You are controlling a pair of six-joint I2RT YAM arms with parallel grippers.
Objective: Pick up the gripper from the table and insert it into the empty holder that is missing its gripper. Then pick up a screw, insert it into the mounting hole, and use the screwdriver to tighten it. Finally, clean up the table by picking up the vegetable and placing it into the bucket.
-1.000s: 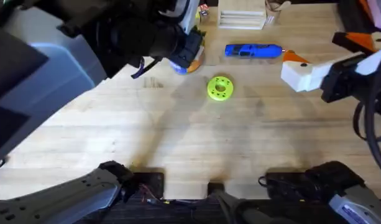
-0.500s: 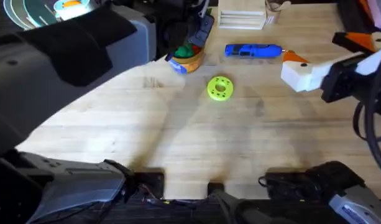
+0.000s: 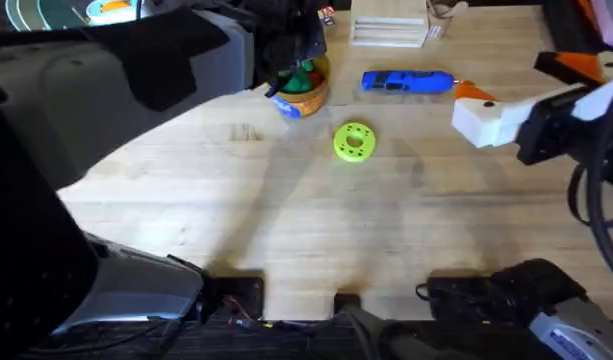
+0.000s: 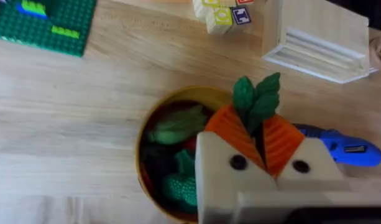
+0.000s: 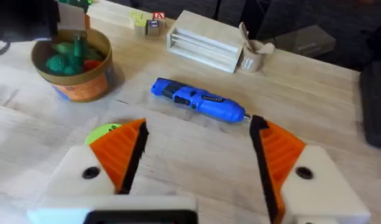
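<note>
Above the bucket [image 4: 154,186] at the far side of the table [image 3: 286,220], the left gripper [image 4: 260,138] hangs with its orange pads pressed together on the vegetable [image 4: 257,98], whose dark green leaves stick up from between them. The left wrist view shows the leafy bundle over the tub's far rim rather than over its middle, and the tub already holds other green and red pieces. The risk, by this reading, is in the release: if the fingers part while the bundle sits over the rim, it may catch the edge and tip out onto the wood, or land on the pile inside and roll off. A low approach could also nudge the light tub and slide it.

Well apart at the right, the right gripper [image 5: 196,155] waits with its fingers spread wide and nothing between them, an orange pad on each. The screwdriver [image 5: 199,99] lies on the table just beyond those fingers, between them and a pale slatted wooden block [image 5: 206,40]. A lime-green disc [image 3: 354,141] rests near the middle of the tabletop, close to the bucket. Should the left arm swing back low across the table, it might brush the disc or the screwdriver out of place.
</note>
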